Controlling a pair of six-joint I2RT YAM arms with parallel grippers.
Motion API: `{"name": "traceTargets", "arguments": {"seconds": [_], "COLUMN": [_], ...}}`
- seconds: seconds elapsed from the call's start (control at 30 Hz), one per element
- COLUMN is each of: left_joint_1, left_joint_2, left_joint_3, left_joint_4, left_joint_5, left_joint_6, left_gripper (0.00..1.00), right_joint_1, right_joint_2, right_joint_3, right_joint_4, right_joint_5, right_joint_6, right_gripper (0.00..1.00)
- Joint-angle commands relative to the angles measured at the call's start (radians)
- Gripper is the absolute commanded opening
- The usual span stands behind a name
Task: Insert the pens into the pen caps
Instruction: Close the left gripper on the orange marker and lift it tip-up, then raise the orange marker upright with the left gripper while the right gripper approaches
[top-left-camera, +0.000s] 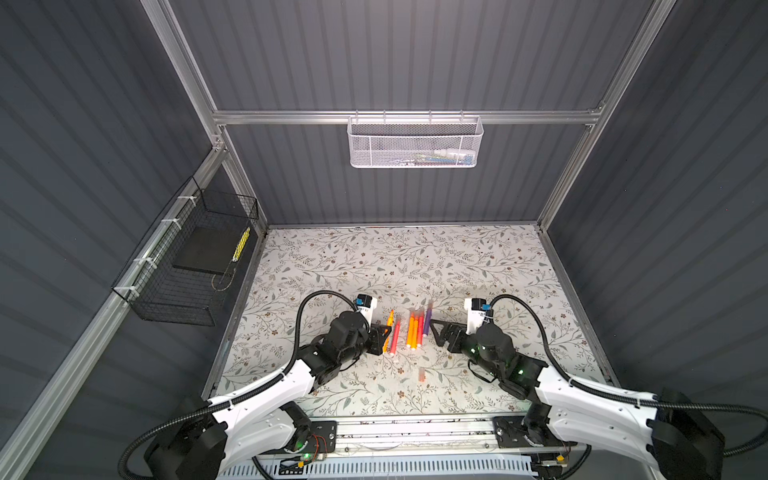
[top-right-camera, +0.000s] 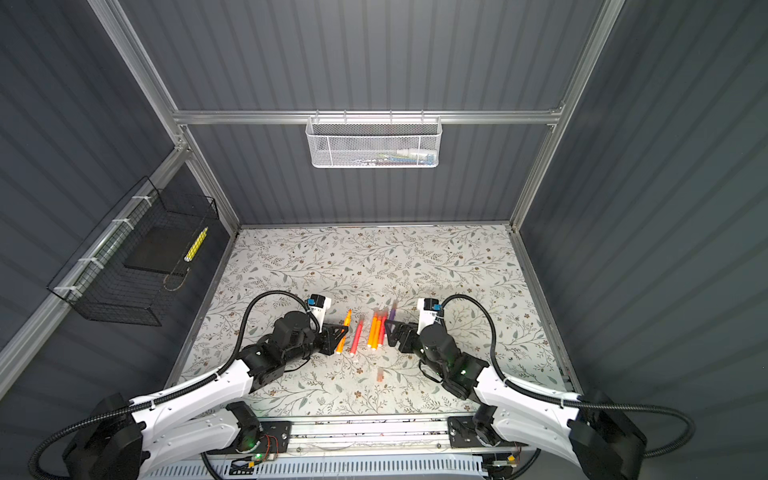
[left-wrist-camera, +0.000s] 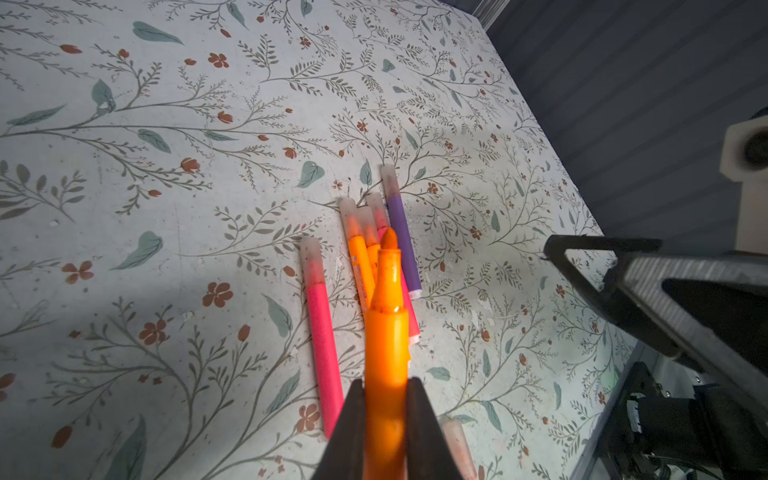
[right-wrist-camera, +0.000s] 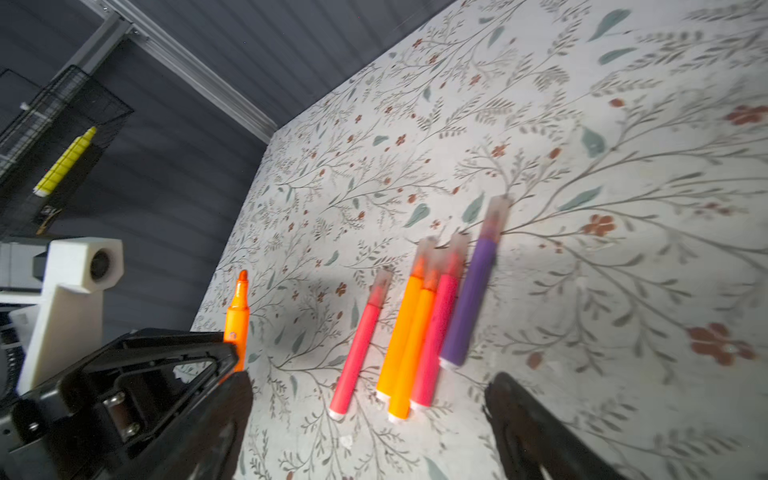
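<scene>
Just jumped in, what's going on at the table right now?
The left gripper is shut on an orange pen whose tip is bare. Five other pens lie capped, side by side on the floral table. One loose cap lies nearer the robot's base. The right gripper is open beside the purple pen, holding nothing.

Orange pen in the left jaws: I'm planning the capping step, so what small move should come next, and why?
Probably swing the right gripper toward the orange pen in the left jaws and close on it. The left gripper is shut on the orange pen, whose tip is bare; the other five pens already wear caps; the right jaws stand open and empty.
</scene>
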Motion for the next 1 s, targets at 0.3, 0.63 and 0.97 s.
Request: {"name": "traceTargets", "arguments": {"seconds": [0.3,0.63,0.97], "left_joint_1": [-0.014,-0.027,-0.033], "left_joint_2": [-0.021,-0.008,-0.012], "left_joint_3": [-0.042,-0.040,-0.044], "left_joint_4": [0.127,0.145,0.159], "left_joint_5": [0.118,0.139,0.143], "left_joint_6": [0.031,0.036,0.029], "left_gripper": [0.00,0.00,0.00], "right_joint_1": [0.105,0.109,0.110], "right_joint_2": [0.241,0.402,0.436], "right_joint_3": [0.145,0.220,0.224], "right_joint_4": [0.269,0.348,0.367], "right_joint_5": [-0.067,-0.154,-0.154], "right_joint_6": [0.085,0.119,0.136], "right_gripper": [0.73,0.55,0.34]}}
